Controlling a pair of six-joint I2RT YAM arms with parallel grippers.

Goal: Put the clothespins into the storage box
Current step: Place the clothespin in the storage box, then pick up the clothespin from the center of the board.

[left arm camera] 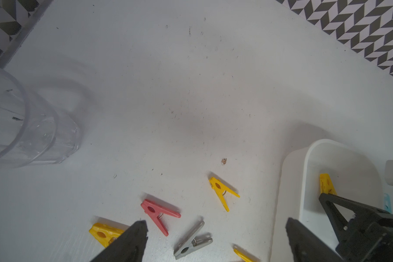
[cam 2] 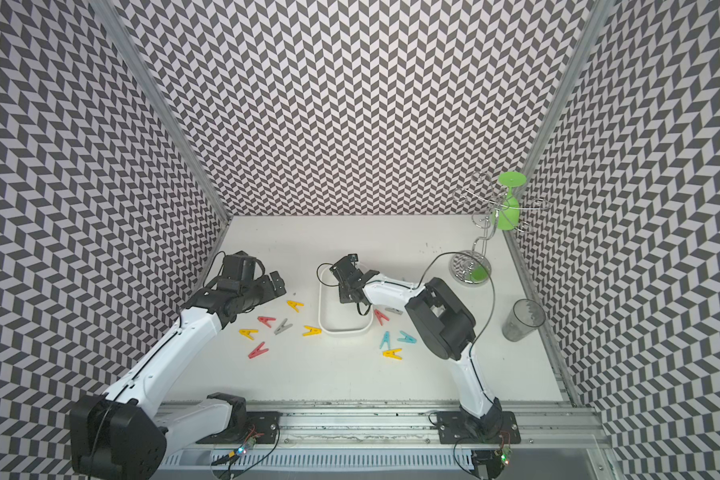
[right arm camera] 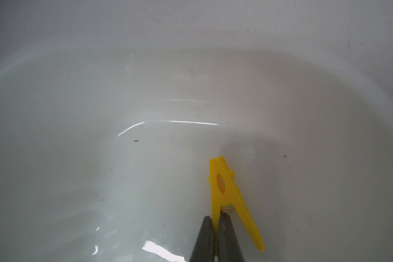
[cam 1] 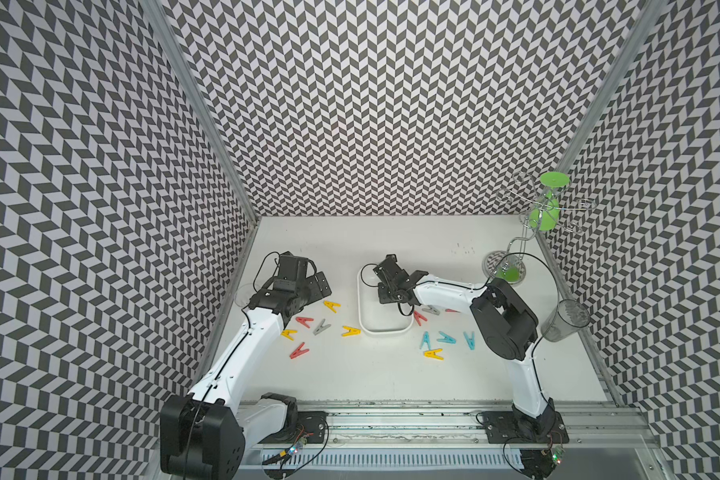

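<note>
The white storage box [cam 1: 385,331] [cam 2: 341,331] lies mid-table. My right gripper [cam 1: 385,297] [right arm camera: 216,219] reaches into it, shut on one leg of a yellow clothespin [right arm camera: 222,181] just above the box floor [right arm camera: 145,147]. My left gripper [cam 1: 319,286] [left arm camera: 216,224] hovers open, with nothing between its fingers, over loose clothespins left of the box: a red one [left arm camera: 159,213], a grey one [left arm camera: 192,242] and a yellow one [left arm camera: 222,192]. More lie right of the box, among them a blue one [cam 1: 446,338], a yellow one [cam 1: 433,353] and a red one [cam 1: 419,318].
A clear cup [cam 1: 566,320] stands by the right wall, and another clear cup [left arm camera: 21,127] stands by the left wall, near my left arm. A wire glass rack [cam 1: 516,245] holding a green goblet [cam 1: 545,208] fills the back right corner.
</note>
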